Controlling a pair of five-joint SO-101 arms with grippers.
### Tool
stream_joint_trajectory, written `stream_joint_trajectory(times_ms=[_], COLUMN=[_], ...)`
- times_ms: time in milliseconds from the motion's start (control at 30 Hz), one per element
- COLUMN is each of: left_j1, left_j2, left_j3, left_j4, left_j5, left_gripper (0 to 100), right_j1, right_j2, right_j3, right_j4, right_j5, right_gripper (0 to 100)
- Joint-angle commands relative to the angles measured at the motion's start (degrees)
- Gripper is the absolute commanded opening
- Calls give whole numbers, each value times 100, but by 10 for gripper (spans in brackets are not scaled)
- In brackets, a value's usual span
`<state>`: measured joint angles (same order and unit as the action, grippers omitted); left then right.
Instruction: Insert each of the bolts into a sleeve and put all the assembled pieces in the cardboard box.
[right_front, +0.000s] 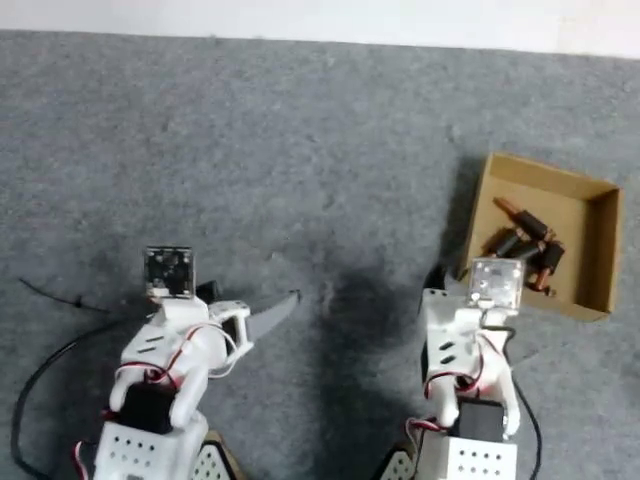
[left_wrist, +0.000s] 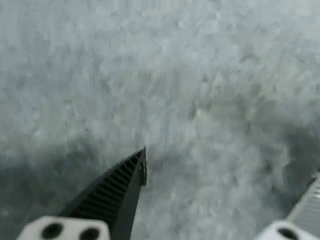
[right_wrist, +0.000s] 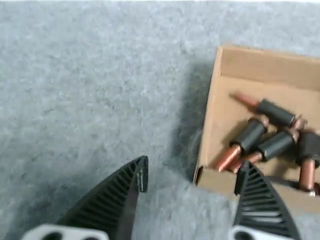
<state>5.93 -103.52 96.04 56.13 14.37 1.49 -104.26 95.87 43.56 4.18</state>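
The bolts (right_wrist: 227, 159), each seated in a dark sleeve (right_wrist: 275, 112), are seen heaped together in the cardboard box (right_front: 585, 235), which is set on the grey counter (right_front: 300, 150) on the right arm's side. The right hand (right_wrist: 192, 175) is held released just before the box's near wall, its fingers (right_wrist: 120, 195) partly open and nothing gripped between them. The left hand (left_wrist: 227, 172) is likewise held released over the counter, well apart from the box, with nothing grasped.
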Motion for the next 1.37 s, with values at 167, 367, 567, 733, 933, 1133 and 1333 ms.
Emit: stream_joint_trajectory(times_ms=[167, 367, 567, 733, 933, 1133, 1333], left_j1=[127, -382, -901, -927, -927, -927, -927], left_j2=[-22, -40, -40, -40, -40, -40, -40], left_j3=[119, 119, 119, 119, 119, 119, 119], left_j4=[1345, 1820, 1960, 1960, 1960, 1960, 1960], left_j5=[-923, -1116, -1116, -1116, -1116, -1116, -1116], left_gripper=[449, 450, 450, 450, 450, 450, 450], right_j1=[-48, -13, -13, -13, -13, -13, -13], right_j2=[-84, -92, -101, -101, -101, -101, -101], right_j3=[664, 655, 664, 664, 664, 664, 664], right_j4=[1455, 2677, 2782, 2782, 2782, 2782, 2782], right_j5=[26, 26, 26, 26, 26, 26, 26], right_gripper=[253, 253, 253, 253, 253, 253, 253])
